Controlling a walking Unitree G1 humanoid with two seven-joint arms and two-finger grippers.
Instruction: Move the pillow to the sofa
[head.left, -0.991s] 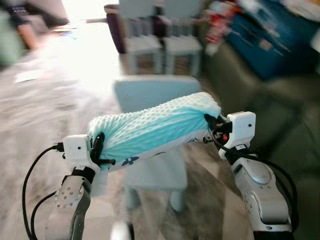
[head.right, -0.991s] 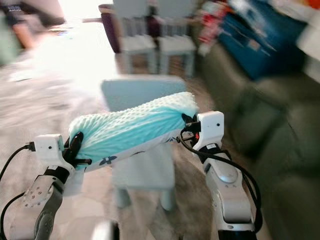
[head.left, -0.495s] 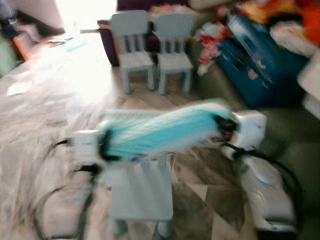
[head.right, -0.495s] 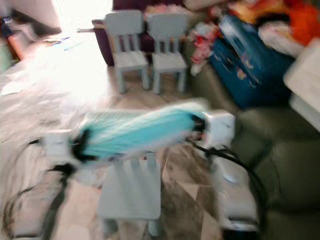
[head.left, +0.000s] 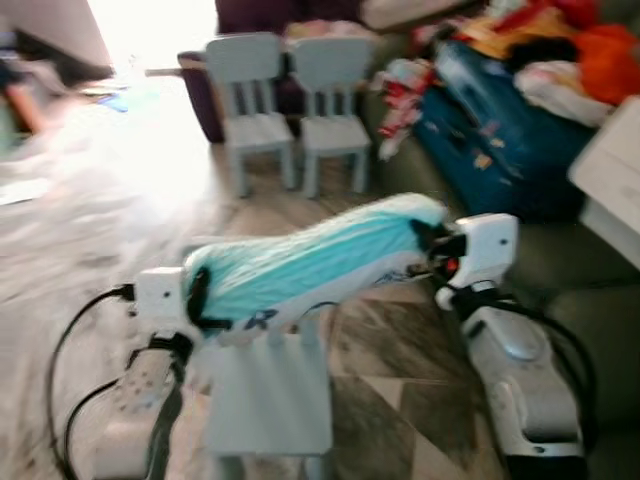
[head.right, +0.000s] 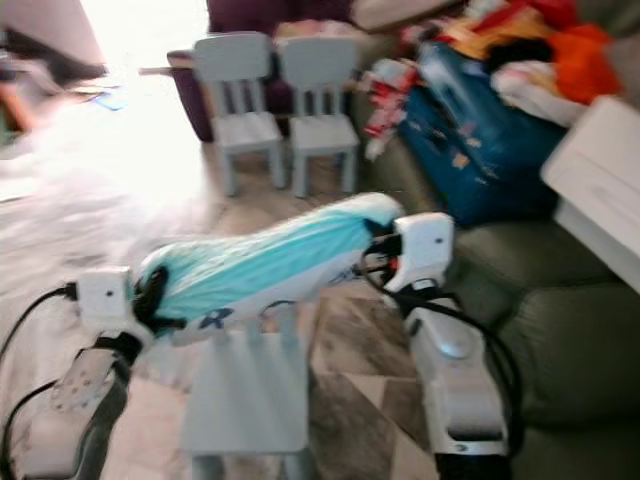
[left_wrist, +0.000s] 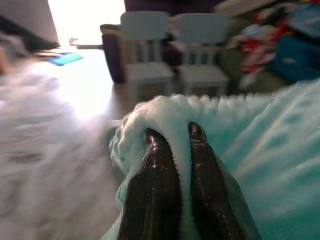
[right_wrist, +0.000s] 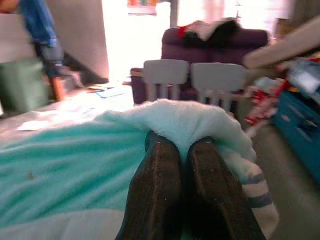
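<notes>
1. The sofa (head.left: 590, 300), dark green, is seen at the right, its far end piled with bags and clothes.
2. A small chair (head.left: 268, 392) stands on the floor right under the load.
3. The pillow (head.left: 310, 262), teal and fluffy, is held in the air between both arms, over the chair.
4. It looks light and squashy, probably saggy mid-span, so the two ends seem best gripped.
5. The left gripper (left_wrist: 172, 145) is clenched on one end's fabric, the right gripper (right_wrist: 182, 150) on the other.
</notes>
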